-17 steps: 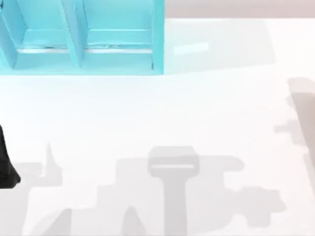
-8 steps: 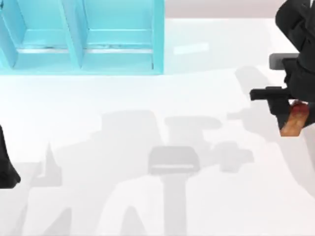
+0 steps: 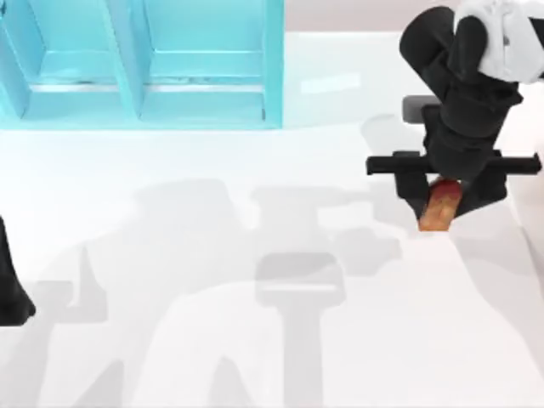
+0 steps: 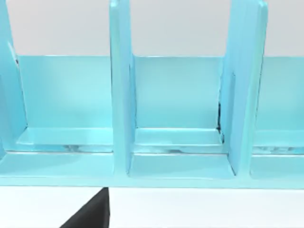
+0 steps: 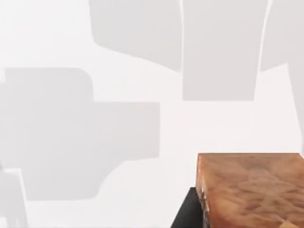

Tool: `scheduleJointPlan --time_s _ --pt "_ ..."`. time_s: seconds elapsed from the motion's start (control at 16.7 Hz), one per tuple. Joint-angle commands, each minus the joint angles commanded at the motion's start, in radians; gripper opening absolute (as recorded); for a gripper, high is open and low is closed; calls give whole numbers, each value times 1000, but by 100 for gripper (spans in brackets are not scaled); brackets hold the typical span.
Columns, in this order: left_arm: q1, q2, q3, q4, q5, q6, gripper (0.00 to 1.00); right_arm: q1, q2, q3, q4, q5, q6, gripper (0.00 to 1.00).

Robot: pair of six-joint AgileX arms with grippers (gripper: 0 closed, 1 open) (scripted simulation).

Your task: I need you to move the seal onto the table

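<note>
The seal, a small orange-brown block with a reddish top, hangs between the black fingers of my right gripper, which is shut on it above the right side of the white table. In the right wrist view the seal's orange-brown body is close up over the white surface. My left arm is parked at the left edge of the table.
A turquoise-blue shelf unit with upright dividers stands at the back left; its compartments face the left wrist camera. Grey shadows of the arms lie across the middle of the table.
My right arm has come in from the right edge and moved leftward and toward the table's middle, carrying the seal. The left arm has stayed still.
</note>
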Motion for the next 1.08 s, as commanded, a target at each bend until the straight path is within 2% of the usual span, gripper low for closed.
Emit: scheduleJointPlan --time_s 0.48,0.72,1.08 --pt "0 0 0 0 0 0 100 5 55 -93 151 3 1 0" --pt "0 0 0 0 0 0 100 6 57 -98 159 3 2 0" --pt "0 0 0 0 0 0 100 6 57 -98 159 3 2 45"
